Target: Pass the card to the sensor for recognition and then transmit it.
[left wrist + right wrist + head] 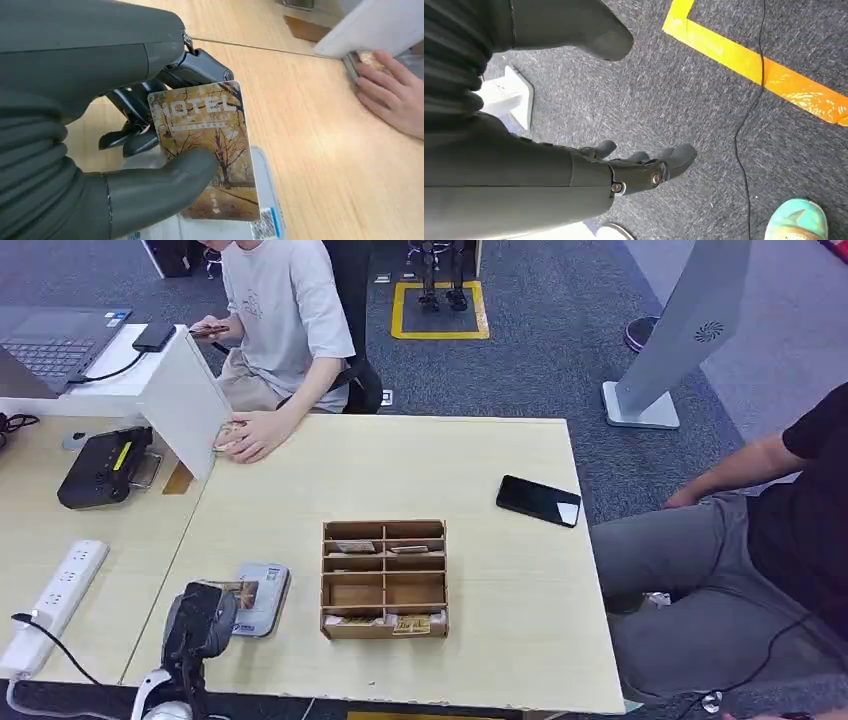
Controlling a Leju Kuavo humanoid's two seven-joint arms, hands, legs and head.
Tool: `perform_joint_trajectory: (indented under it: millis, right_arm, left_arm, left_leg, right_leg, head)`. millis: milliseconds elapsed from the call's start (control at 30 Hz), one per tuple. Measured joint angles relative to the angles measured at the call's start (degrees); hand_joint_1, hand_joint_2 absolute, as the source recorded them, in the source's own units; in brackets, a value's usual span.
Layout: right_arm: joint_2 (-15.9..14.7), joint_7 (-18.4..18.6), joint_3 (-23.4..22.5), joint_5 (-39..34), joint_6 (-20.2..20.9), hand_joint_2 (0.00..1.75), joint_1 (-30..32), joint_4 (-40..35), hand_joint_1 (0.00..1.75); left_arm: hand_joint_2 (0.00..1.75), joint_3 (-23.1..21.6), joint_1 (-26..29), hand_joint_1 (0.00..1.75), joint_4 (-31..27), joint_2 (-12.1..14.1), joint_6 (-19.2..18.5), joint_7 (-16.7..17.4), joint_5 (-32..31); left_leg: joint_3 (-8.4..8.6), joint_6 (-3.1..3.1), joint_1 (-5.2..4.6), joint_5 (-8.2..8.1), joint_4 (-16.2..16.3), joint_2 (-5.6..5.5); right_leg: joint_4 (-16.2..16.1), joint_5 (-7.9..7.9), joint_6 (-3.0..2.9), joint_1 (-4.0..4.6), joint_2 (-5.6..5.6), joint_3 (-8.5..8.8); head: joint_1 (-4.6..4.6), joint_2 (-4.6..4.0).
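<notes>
My left hand (203, 618) (150, 125) pinches a brown hotel card (207, 150) with a tree picture between thumb and fingers. It holds the card (243, 592) just above the grey-blue card sensor (263, 598) (265, 220) at the table's front left. A wooden card box (384, 578) with several compartments stands right of the sensor, with cards in some slots. My right hand (639, 167) hangs over the dark carpet, fingers loosely apart and holding nothing.
A person seated at the far side rests a hand (250, 435) (395, 100) on the table beside a tilted white board (185, 400). A black phone (539, 500) lies at the right. A power strip (55, 605) and black device (100, 468) sit left. Another person sits at right (740, 540).
</notes>
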Motion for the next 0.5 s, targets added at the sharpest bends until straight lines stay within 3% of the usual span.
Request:
perform_joint_trajectory:
  millis: [300,500]
  right_arm:
    - [0.0,-0.59,0.02,0.15,-0.31,1.75,0.02,0.2,0.0]
    - [0.0,-0.07,0.02,0.37,-0.37,1.75,0.01,0.44,0.0]
  left_arm:
    - [1.75,3.04,-0.99,1.75,4.37,-0.55,1.22,-1.62,-0.04]
    - [1.75,3.43,-1.14,1.75,6.77,-0.96,4.44,-2.64,-4.39]
  left_leg:
    - [0.04,0.0,0.0,0.0,0.0,0.0]
    - [0.05,0.0,0.0,0.0,-0.01,-0.01]
  right_leg:
    - [0.0,0.0,0.0,0.0,-0.01,0.04]
    - [0.0,0.0,0.0,0.0,-0.01,0.06]
  head:
    - [0.0,0.0]
    - [0.0,0.0]
